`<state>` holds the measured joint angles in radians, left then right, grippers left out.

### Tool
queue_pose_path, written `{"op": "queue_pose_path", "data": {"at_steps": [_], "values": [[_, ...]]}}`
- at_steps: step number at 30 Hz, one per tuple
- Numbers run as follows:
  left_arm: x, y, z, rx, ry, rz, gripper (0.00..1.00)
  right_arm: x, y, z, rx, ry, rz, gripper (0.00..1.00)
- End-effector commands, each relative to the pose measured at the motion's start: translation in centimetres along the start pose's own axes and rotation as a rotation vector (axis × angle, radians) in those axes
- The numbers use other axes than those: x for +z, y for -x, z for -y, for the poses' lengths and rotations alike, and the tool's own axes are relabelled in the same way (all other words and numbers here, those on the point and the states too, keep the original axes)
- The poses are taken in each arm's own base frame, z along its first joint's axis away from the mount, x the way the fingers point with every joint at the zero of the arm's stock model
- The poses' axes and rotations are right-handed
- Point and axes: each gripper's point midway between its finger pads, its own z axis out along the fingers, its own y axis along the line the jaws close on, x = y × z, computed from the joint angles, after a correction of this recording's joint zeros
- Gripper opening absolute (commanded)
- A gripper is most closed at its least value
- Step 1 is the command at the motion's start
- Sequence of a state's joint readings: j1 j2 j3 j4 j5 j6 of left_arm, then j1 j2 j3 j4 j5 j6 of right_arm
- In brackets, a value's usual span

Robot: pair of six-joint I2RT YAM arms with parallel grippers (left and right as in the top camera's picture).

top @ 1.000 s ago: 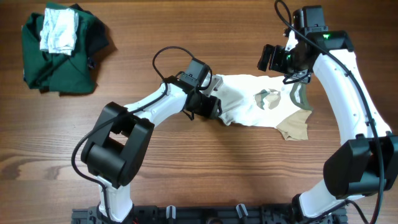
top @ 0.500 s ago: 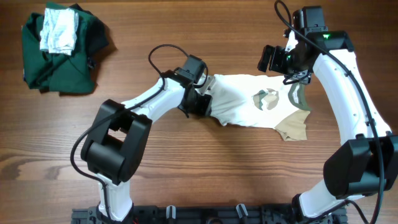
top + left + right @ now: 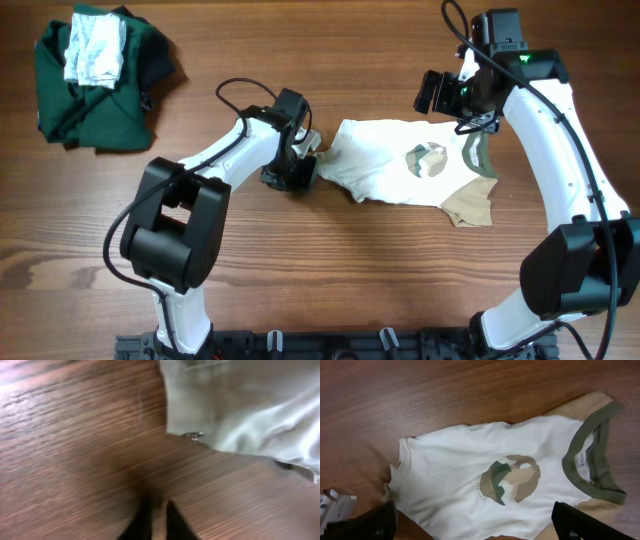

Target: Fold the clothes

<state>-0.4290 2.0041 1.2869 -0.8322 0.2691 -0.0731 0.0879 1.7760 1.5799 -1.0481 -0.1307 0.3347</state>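
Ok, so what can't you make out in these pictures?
Left wrist view: motion blur smears the shirt; the shiny speck at its hem is unidentifiable.
Overhead: the left gripper hides its own fingertips.
Right wrist view: the bottom edge cuts off part of the shirt.

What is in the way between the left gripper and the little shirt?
Nothing visible. Only bare table lies between the shut left gripper and the near edge of the shirt.

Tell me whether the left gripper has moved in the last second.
Yes. The left gripper has slid left, off the shirt's left edge and nearer the green pile. Its jaws are now shut over bare wood.
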Motion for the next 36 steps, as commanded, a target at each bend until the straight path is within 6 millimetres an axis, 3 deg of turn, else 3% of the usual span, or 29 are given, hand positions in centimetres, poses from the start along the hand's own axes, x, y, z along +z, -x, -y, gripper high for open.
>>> {"op": "queue_pose_path", "data": {"at_steps": [1,3,6,11,14,20,23,29,36], "values": [[-4.6,2.8,0.3,0.013,0.042,0.156,0.04,-1.4,0.8,-0.3,-0.022,0.013,0.046,1.0],[-7.6,5.2,1.8,0.055,0.02,0.301,0.04,-1.4,0.9,-0.3,-0.022,0.01,0.054,1.0],[-8.9,8.3,2.9,0.099,0.0,0.443,0.04,-1.5,1.3,-0.4,-0.015,0.015,0.067,1.0],[-7.0,10.5,4.1,0.137,-0.024,0.491,0.04,-1.4,1.2,-0.4,-0.015,0.014,0.064,1.0],[-3.8,10.0,5.0,0.155,-0.067,0.42,0.04,-1.4,1.2,-0.4,-0.015,0.014,0.063,1.0],[0.2,9.1,6.7,0.191,-0.14,0.335,0.04,-1.4,1.2,-0.4,-0.015,0.018,0.062,1.0],[2.1,8.5,6.4,0.184,-0.137,0.293,0.04,-1.4,1.2,-0.4,-0.016,0.019,0.062,1.0],[4.6,6.3,4.5,0.14,-0.088,0.177,0.04,-1.4,1.2,-0.4,-0.016,0.018,0.063,1.0],[4.6,4.1,-1.0,0.075,0.181,0.086,0.04,-1.4,1.0,-0.4,-0.015,0.015,0.056,1.0]]}}
